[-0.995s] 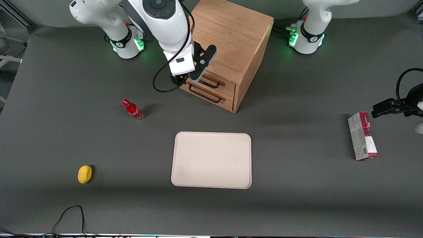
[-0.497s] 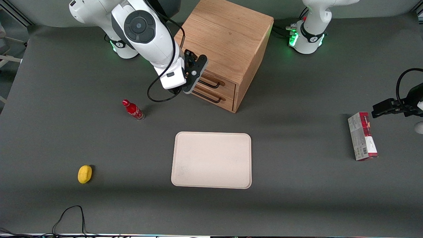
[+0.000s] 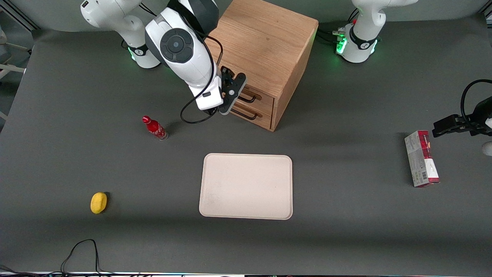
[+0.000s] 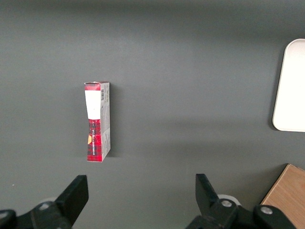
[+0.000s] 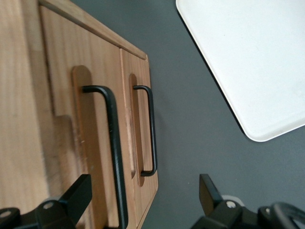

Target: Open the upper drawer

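Wood makes up most of what matters here. Toward the working arm's end of the gray table sits a small, round yellow lemon. Farther from the front camera stands a shiny red bottle.

Next comes the gripper, black with a white arm above it. It hangs right in front of the oak cabinet, a big light-brown box with wavy grain. Its two black fingers are spread wide and hold nothing.

The upper drawer is the higher one in the cabinet's front. It is wide, flat and pale wood, and it looks closed. Its handle is a thin black bar with bent ends, set over a long rounded groove. In the right wrist view this bar runs between the spread fingers. They do not touch it. The lower drawer looks the same and has its own black handle.

Nearer the front camera lies a smooth cream tray with rounded corners. Toward the parked arm's end lies a long red and white box, flat on the table.
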Controlling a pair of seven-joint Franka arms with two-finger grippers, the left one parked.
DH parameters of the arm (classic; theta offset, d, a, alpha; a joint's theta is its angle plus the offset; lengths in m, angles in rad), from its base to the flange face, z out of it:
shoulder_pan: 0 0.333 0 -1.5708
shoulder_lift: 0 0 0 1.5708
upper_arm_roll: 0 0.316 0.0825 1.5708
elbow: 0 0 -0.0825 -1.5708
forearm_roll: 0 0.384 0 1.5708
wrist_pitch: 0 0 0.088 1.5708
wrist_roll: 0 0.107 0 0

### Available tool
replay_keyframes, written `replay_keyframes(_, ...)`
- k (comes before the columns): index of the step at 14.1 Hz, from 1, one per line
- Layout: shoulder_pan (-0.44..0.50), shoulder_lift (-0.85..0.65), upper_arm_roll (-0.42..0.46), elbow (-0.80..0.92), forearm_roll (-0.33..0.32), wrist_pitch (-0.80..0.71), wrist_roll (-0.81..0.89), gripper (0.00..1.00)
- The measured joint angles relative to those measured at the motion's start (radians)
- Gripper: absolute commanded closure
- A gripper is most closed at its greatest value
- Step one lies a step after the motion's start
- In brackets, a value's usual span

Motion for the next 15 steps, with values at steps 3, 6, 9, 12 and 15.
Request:
replay_keyframes(3, 0.000, 0.010, 0.000, -0.045, 0.000, 0.053, 0.000, 0.00)
replay_keyframes(6, 0.003, 0.025, 0.000, -0.053, 0.000, 0.071, 0.000, 0.00)
replay_keyframes(9, 0.013, 0.033, 0.000, -0.053, -0.004, 0.079, 0.000, 0.00)
replay_keyframes(12, 0.013, 0.034, 0.000, -0.053, -0.006, 0.080, -0.001, 0.00)
replay_keyframes(15, 0.013, 0.034, 0.000, -0.053, -0.006, 0.080, -0.001, 0.00)
